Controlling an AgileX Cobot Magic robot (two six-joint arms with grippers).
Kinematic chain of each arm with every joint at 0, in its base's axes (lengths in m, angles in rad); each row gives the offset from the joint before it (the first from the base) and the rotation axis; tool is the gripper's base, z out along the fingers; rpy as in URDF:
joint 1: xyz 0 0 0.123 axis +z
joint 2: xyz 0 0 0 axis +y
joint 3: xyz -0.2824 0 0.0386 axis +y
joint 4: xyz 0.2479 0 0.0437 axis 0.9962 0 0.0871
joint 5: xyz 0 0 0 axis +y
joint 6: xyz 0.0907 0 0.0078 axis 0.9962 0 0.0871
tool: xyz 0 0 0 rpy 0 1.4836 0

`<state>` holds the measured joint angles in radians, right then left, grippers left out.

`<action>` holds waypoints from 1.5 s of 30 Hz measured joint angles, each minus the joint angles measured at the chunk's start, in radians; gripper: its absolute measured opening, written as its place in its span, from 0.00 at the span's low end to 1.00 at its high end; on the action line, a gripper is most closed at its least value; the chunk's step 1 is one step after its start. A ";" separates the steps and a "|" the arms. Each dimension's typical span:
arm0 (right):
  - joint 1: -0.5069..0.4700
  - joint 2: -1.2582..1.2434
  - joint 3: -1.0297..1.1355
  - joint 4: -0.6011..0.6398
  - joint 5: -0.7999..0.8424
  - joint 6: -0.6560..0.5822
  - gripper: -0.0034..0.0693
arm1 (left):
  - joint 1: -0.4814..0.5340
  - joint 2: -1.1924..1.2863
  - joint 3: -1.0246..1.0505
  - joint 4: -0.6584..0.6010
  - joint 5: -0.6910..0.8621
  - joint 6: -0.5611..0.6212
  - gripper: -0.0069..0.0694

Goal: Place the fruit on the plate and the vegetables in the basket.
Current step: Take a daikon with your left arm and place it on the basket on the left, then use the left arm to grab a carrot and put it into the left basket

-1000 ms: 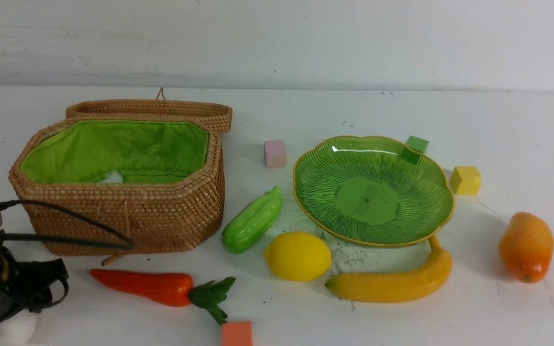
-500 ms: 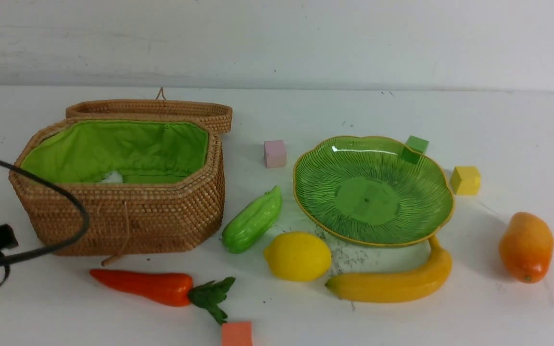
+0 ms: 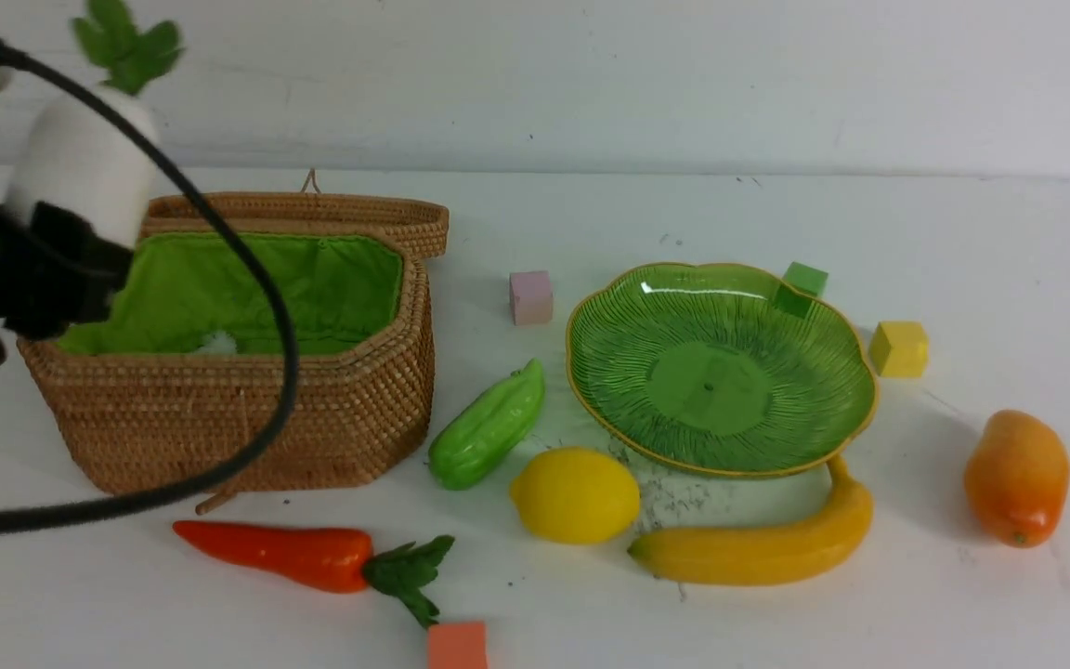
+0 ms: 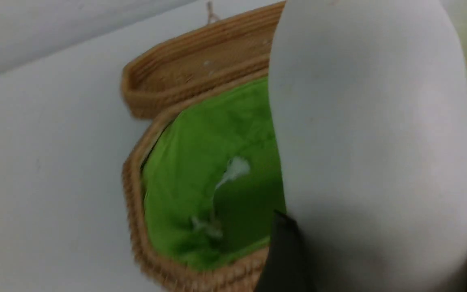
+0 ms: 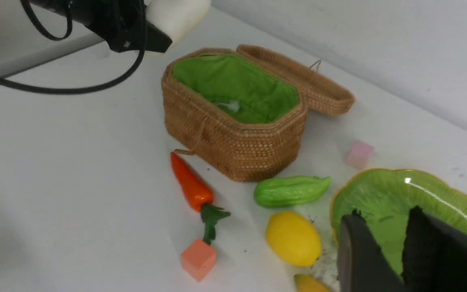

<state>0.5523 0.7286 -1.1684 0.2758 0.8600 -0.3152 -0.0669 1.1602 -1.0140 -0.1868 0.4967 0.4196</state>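
My left gripper (image 3: 61,218) is shut on the white radish (image 3: 80,158), its green leaves pointing up, held in the air over the left end of the open basket (image 3: 247,427). The radish (image 4: 371,142) fills the left wrist view above the basket's green lining (image 4: 209,162). On the table lie the red carrot (image 3: 284,553), green cucumber (image 3: 489,426), lemon (image 3: 575,494), banana (image 3: 758,548) and mango (image 3: 1016,477). The green plate (image 3: 721,372) holds nothing. My right gripper (image 5: 387,227) hangs partly open, high up and short of the plate (image 5: 440,194), out of the front view.
Small cubes stand about: pink (image 3: 531,296), green (image 3: 802,283) behind the plate, yellow (image 3: 899,347), orange (image 3: 457,645) at the front edge. The left arm's black cable (image 3: 261,288) loops across the basket's front. The basket lid (image 3: 293,209) lies open behind it.
The left gripper has risen with the radish from the table's front left corner to above the basket's left end. Everything on the table stays put.
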 joint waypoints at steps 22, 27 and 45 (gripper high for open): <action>0.000 0.000 0.000 -0.107 0.017 0.064 0.33 | 0.000 0.313 -0.172 0.063 0.072 0.601 0.74; 0.000 0.000 0.000 -0.107 0.017 0.064 0.33 | 0.000 0.304 -0.172 0.065 0.070 0.601 0.78; 0.000 0.000 0.000 -0.107 0.062 0.064 0.33 | 0.000 0.143 -0.173 -0.143 0.172 0.247 0.62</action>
<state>0.5523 0.7286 -1.1684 0.1693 0.9215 -0.2510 -0.0669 1.3032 -1.1872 -0.3298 0.6683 0.6669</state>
